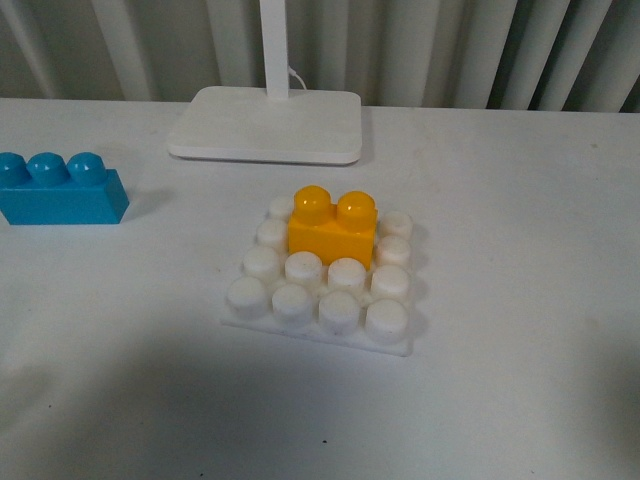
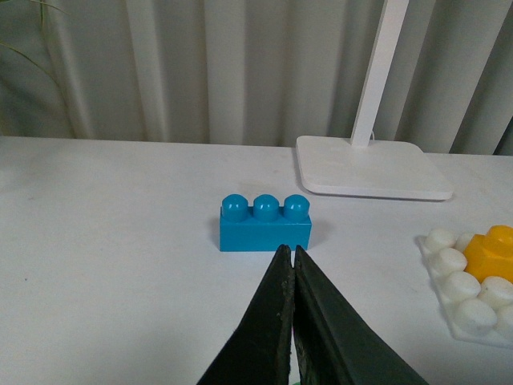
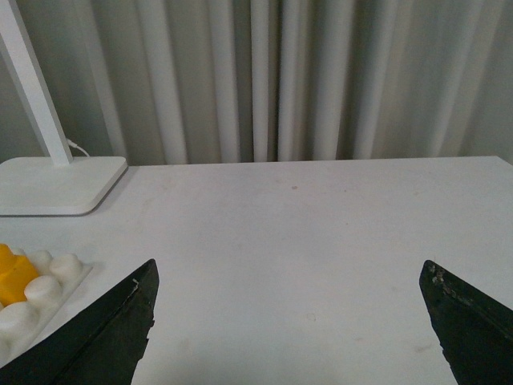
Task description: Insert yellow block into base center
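The yellow block [image 1: 331,225] stands upright on the white studded base [image 1: 322,290], on its middle studs toward the far side. It also shows at the edge of the left wrist view [image 2: 494,250] and of the right wrist view [image 3: 14,275]. Neither gripper shows in the front view. My left gripper [image 2: 288,253] is shut and empty, its tips just short of the blue brick [image 2: 265,223]. My right gripper [image 3: 288,273] is wide open and empty over bare table, to the right of the base [image 3: 36,298].
The blue three-stud brick [image 1: 60,188] lies at the table's left. A smooth white slab with an upright pole [image 1: 268,122] stands behind the base. Pale curtains hang behind the white table [image 1: 520,300].
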`<state>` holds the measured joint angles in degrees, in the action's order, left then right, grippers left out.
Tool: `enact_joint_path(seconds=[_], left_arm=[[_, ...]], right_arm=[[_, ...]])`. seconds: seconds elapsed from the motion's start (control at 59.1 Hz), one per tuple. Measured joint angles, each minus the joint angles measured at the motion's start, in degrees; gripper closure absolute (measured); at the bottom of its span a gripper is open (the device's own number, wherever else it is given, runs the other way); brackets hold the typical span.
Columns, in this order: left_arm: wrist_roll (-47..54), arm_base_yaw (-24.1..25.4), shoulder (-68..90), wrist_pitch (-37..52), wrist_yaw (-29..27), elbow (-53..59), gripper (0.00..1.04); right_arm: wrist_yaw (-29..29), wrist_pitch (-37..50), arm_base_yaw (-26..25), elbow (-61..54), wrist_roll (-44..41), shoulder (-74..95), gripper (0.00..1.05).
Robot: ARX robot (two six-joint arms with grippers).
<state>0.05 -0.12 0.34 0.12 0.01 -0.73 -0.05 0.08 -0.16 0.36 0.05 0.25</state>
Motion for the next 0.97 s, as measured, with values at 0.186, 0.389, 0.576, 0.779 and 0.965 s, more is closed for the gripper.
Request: enact_joint_path(seconds=[0.186,0.389,0.576,0.779,0.965], left_arm=[[-0.11,0.00,-0.04,-0.02,0.00,0.00,0.81],[-0.11,0.00,-0.07,-0.04,0.00,0.00,0.39],[-0.11,0.00,-0.09,-0.04,0.00,0.00,0.06],[-0.13,0.00,-0.09,-0.04,0.00,0.00,0.06],[-0.11,0.00,-0.09,-0.04,0.00,0.00,0.06]], right_arm=[[0.00,0.00,0.00,0.00,0.00,0.00,0.09],[0.00,0.00,0.00,0.00,0.00,0.00,0.09],[0.00,0.00,0.00,0.00,0.00,0.00,0.09],[0.00,0.00,0.00,0.00,0.00,0.00,0.09],[0.00,0.00,0.00,0.00,0.00,0.00,0.09]])
